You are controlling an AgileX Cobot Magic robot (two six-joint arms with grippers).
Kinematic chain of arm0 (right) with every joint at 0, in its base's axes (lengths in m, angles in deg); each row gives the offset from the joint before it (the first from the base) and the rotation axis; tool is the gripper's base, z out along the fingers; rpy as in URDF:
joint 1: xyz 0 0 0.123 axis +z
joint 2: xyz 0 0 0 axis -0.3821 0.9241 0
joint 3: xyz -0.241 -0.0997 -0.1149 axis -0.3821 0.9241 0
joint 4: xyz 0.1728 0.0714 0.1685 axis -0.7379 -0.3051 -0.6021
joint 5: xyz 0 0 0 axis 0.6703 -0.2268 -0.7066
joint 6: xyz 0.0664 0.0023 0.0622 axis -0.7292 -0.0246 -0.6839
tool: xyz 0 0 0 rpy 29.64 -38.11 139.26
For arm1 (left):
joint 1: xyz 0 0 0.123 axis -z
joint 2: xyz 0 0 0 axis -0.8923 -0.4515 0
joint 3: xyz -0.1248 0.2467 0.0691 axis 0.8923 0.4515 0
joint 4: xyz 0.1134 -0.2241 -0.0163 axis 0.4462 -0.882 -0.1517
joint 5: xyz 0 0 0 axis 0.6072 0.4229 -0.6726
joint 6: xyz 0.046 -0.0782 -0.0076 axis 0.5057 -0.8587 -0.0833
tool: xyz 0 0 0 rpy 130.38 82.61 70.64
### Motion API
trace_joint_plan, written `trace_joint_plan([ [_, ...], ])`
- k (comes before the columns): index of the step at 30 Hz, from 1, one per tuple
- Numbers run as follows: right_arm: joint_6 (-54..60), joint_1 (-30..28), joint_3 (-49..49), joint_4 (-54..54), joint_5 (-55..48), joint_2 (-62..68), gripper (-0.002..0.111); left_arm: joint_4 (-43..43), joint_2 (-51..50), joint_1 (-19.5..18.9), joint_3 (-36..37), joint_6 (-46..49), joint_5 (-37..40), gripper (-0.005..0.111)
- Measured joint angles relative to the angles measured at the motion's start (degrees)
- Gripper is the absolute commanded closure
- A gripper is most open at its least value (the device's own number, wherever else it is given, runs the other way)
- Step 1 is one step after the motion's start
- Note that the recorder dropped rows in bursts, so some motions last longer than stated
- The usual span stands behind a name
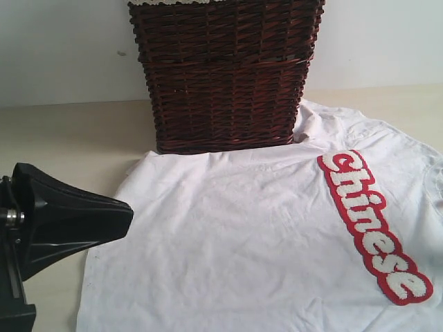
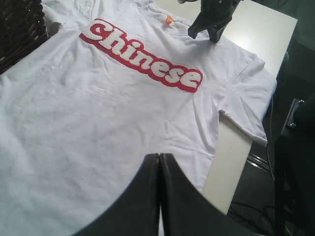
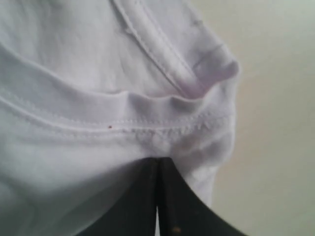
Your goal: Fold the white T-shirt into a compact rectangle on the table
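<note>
Lettering (image 1: 374, 225) "Chinese" marks the white T-shirt (image 1: 228, 242); right pincer (image 3: 157, 160) pinches its fabric, left pincer (image 2: 159, 156) pressed together.

- Light: bright, even, diffuse; white T-shirt (image 1: 228, 228) nearly washed out, creases faint.
- Shadow: soft, narrow band at the wicker basket (image 1: 221, 76) foot.
- Focus: right wrist view soft, T-shirt stitching smeared.

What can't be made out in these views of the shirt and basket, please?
- Exterior view: white T-shirt runs off the right and bottom edges; basket top cut off.
- Right wrist view: blurred close-up; only bunched cloth at the right gripper shows.
- Left wrist view: left gripper hides the shirt beneath it.
</note>
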Motion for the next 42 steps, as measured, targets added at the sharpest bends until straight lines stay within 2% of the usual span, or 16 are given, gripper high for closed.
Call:
trace_joint_plan([
  [9, 2.0, 0.0, -4.9, -1.9, -0.7, -1.5, 0.108, 3.9, 0.0, 0.0, 0.0, -2.8, -0.2, 0.107],
  [15, 6.9, 0.0, -7.9, -7.8, 1.5, -8.6, 0.108, 16.4, 0.0, -0.5, 0.0, -15.0, -3.8, 0.107],
  [18, 11.4, 0.0, -8.3, -14.0, 5.3, -12.7, 0.108, 26.4, -0.6, -4.3, 0.0, -25.1, -5.0, 0.107],
  [21, 15.5, 0.0, -8.4, -19.8, 7.9, -16.0, 0.104, 36.6, -3.1, -10.9, 0.0, -37.1, -6.6, 0.107],
  [22, 16.8, 0.0, -8.4, -21.7, 8.3, -16.8, 0.102, 38.7, -4.8, -14.1, 0.0, -40.0, -7.5, 0.107],
  [26, 23.8, 0.0, -8.4, -31.8, 8.7, -17.9, 0.098, 40.2, -12.8, -21.7, 0.0, -44.8, -15.3, 0.104],
  [30, 31.7, 0.0, -8.4, -41.8, 8.3, -17.9, 0.097, 40.2, -23.8, -26.8, -3.3, -46.6, -21.5, 0.084],
  [33, 35.5, 0.0, -8.4, -47.0, 8.0, -17.9, 0.097, 40.2, -31.8, -29.5, -9.0, -47.7, -22.2, 0.062],
  [35, 38.0, 0.0, -8.4, -50.2, 7.8, -17.9, 0.097, 40.2, -37.5, -30.5, -14.0, -47.8, -21.1, 0.056],
  [37, 39.8, 0.0, -8.4, -52.8, 7.5, -17.9, 0.097, 40.2, -43.2, -30.7, -19.2, -47.8, -18.7, 0.058],
  [42, 42.8, 0.0, -8.4, -56.1, 6.6, -17.9, 0.097, 37.0, -55.4, -30.7, -29.5, -43.8, -11.3, 0.078],
])
